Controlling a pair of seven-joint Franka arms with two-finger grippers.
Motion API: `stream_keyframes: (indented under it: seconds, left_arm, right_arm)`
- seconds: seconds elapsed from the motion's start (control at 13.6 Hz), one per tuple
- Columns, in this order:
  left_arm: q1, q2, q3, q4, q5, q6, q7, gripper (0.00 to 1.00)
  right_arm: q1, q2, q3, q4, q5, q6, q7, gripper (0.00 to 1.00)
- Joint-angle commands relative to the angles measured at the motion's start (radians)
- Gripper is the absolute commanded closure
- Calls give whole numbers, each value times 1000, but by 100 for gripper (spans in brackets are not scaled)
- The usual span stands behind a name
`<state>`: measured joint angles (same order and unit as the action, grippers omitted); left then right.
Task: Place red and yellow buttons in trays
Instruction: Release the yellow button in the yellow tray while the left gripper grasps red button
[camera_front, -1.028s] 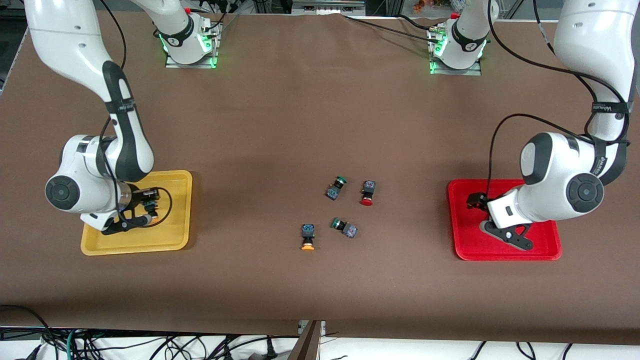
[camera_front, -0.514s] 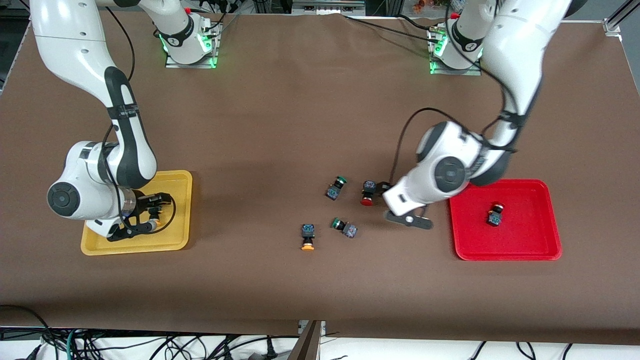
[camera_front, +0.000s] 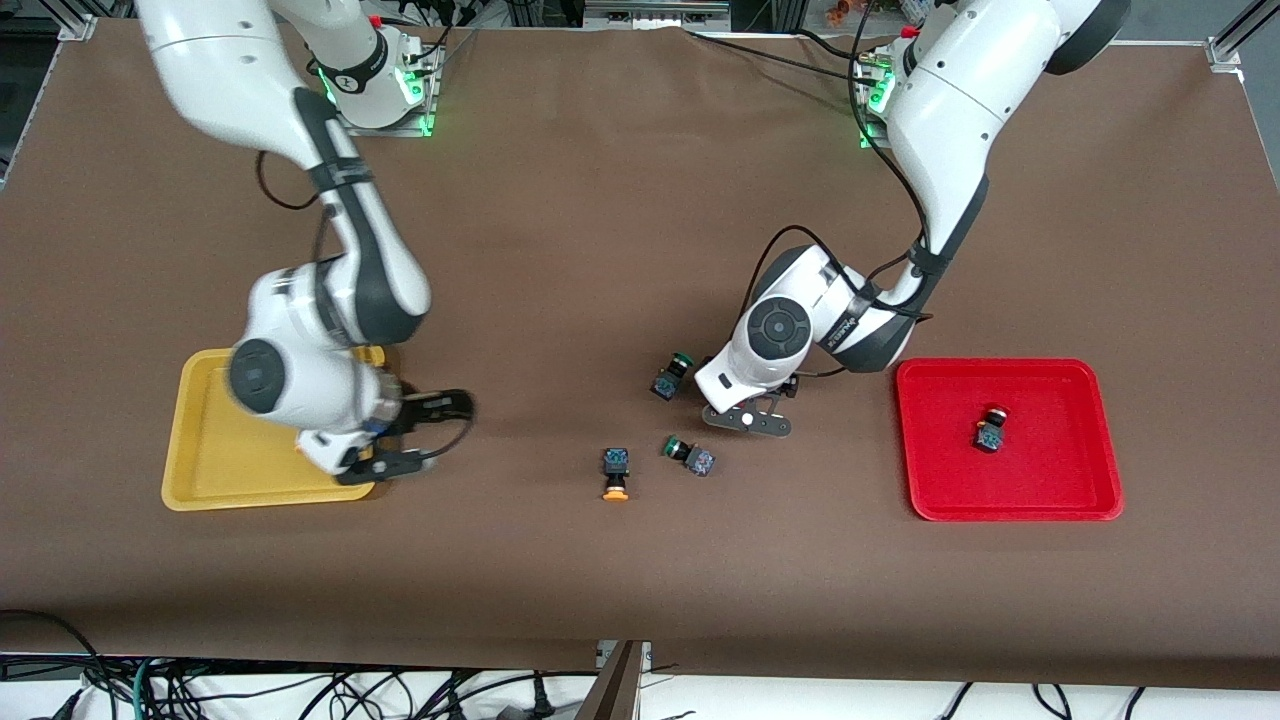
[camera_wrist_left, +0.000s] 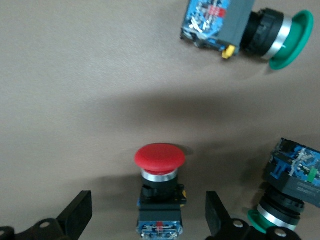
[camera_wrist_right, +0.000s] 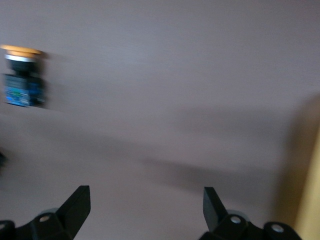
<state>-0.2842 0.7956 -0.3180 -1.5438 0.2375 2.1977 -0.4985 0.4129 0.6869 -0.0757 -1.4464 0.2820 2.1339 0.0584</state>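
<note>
My left gripper (camera_front: 758, 404) is open, low over the table's middle. In the left wrist view its fingers (camera_wrist_left: 79, 216) stand either side of a red button (camera_wrist_left: 160, 196) lying on the table, without touching it. That button is hidden in the front view. Another red button (camera_front: 990, 428) lies in the red tray (camera_front: 1060, 475). My right gripper (camera_front: 445, 433) is open and empty (camera_wrist_right: 145, 206), just past the yellow tray (camera_front: 215, 440) toward the middle. A yellow button (camera_front: 615, 474) lies on the table, also in the right wrist view (camera_wrist_right: 22, 76). My right arm covers part of the yellow tray; no button shows there.
Two green-capped switches lie in the middle: one (camera_front: 672, 375) beside my left gripper, one (camera_front: 690, 455) nearer the front camera. Both show in the left wrist view, one (camera_wrist_left: 245, 27) and the other (camera_wrist_left: 292, 182).
My left gripper left a red button in the red tray and moved to the red button at the middle. My right gripper, open, left the yellow tray toward the middle.
</note>
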Motion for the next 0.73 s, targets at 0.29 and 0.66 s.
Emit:
stream_keyframes:
  seconds: [0.29, 0.66]
  left_arm:
    - [-3, 22, 7, -2, 42, 40, -49, 92]
    - [14, -36, 8, 5, 36, -39, -66, 100]
  right_arm:
    - [179, 176, -10, 76, 14, 370, 316, 0]
    - [237, 269, -10, 113, 14, 543, 454, 0]
